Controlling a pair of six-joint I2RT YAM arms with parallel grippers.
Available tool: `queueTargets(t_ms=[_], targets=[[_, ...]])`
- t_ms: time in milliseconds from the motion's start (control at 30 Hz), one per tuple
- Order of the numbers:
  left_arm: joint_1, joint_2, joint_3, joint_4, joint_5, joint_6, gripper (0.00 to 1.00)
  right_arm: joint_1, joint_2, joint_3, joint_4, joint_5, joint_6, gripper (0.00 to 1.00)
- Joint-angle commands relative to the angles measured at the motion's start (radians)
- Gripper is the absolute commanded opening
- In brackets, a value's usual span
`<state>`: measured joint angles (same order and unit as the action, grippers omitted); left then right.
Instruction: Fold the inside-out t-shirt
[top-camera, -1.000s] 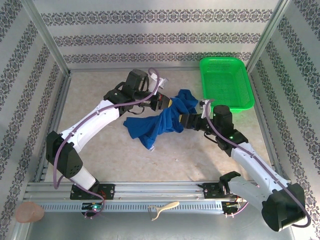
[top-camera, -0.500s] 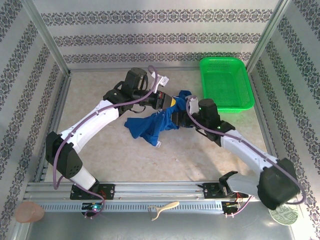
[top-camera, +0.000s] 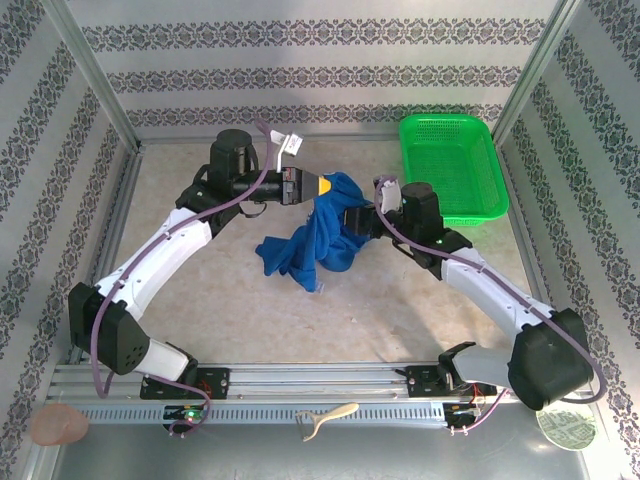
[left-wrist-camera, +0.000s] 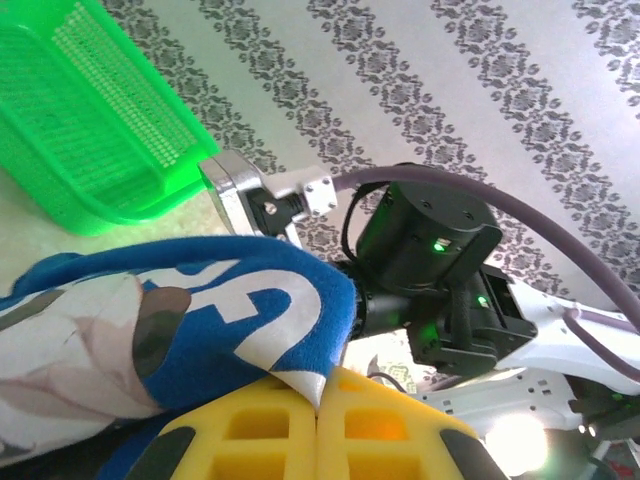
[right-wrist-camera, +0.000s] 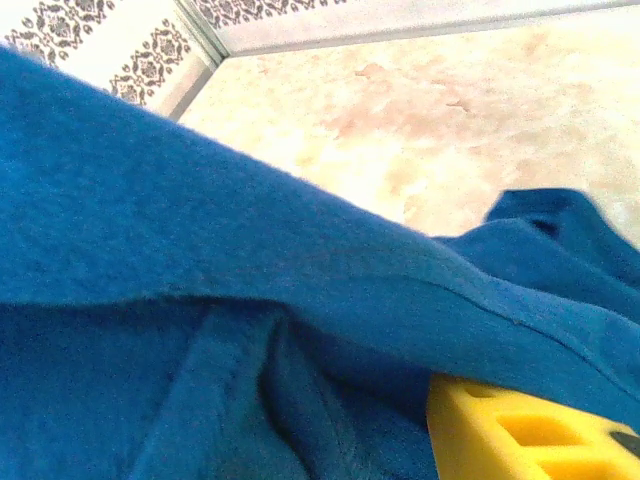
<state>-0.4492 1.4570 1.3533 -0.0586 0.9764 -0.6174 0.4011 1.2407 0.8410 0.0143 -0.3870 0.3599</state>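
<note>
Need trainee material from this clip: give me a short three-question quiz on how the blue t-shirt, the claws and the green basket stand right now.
1. True or false: the t-shirt already lies neatly folded.
2. The left claw is: A) open, holding nothing; B) shut on the t-shirt; C) shut on nothing.
3. Fill in: the green basket stands at the table's far ___ corner.
Key: 1 false, it hangs bunched from the left claw; 2 B; 3 right.
</note>
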Motion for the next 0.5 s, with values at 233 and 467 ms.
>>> queueTargets(t_ms=[233, 467], targets=[[0.084, 0.004, -0.080, 0.304, 0.081, -0.179, 0.00, 0.054, 0.142, 0.135, 0.020, -0.170, 0.000, 0.15], [0.261, 0.149, -0.084, 0.224, -0.138, -0.134, 0.13, 0.010, 0.001, 0.087, 0.016, -0.251, 0.073, 0.00]])
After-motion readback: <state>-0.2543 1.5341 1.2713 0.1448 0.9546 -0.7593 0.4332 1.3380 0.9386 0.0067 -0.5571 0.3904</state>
